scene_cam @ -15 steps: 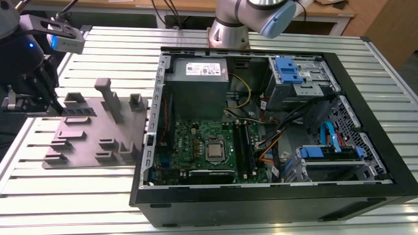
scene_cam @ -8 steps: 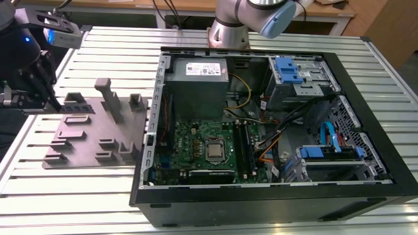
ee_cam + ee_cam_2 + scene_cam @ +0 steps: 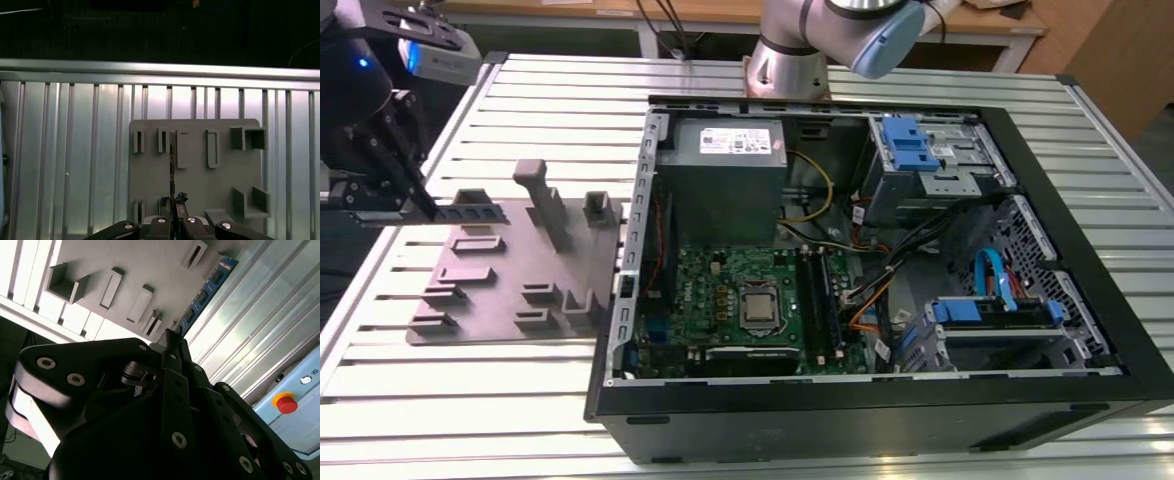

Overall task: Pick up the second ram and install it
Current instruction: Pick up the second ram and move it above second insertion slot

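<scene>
Lifting stage of the pick-up, by judgement: black two-fingered tool point(image 3: 172, 216) clenched on one end of the long, thin blue memory stick point(image 3: 206, 290), edge-on at the grey plastic fixture plate point(image 3: 494, 300) on the slatted metal surface point(image 3: 520, 100). The stick is lifted, not seated. Installation in the open black computer case point(image 3: 854, 425) is not yet done; it calls for a firm, square hold.

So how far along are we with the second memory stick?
Done: the grasp, with the claw shut on the memory stick at the grey holder plate, on the exterior view's left. In hand: the pick-up; the stick is clear of the plate. Left: the install, since the stick is well away from the motherboard inside the open computer case.
</scene>
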Available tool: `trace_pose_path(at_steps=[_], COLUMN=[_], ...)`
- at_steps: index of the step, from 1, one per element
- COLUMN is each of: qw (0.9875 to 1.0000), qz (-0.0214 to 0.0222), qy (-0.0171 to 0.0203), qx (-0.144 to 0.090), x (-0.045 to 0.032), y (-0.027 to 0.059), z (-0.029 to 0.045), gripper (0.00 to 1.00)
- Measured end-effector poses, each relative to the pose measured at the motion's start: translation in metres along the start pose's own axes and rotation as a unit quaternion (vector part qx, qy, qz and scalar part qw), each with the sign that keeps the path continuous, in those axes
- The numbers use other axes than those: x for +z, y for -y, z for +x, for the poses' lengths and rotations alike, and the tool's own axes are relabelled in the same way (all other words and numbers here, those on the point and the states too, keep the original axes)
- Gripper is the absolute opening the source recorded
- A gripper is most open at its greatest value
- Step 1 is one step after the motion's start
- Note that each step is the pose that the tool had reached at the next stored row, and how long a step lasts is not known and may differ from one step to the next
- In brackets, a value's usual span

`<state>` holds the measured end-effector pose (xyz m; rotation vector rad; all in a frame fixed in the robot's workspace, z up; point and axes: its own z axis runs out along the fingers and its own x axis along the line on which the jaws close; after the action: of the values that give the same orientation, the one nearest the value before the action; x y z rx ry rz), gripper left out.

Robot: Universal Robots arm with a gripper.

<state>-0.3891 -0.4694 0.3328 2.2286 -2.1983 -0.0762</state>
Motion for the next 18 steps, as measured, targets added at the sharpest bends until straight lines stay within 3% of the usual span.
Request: trace_pose_path(at_steps=[18], qw=[1.0], qz=[0.0], qy=[0.0], qx=[0.0], x=[-0.0274], y=[-0.0011], z=[-0.0008], gripper=[0.14])
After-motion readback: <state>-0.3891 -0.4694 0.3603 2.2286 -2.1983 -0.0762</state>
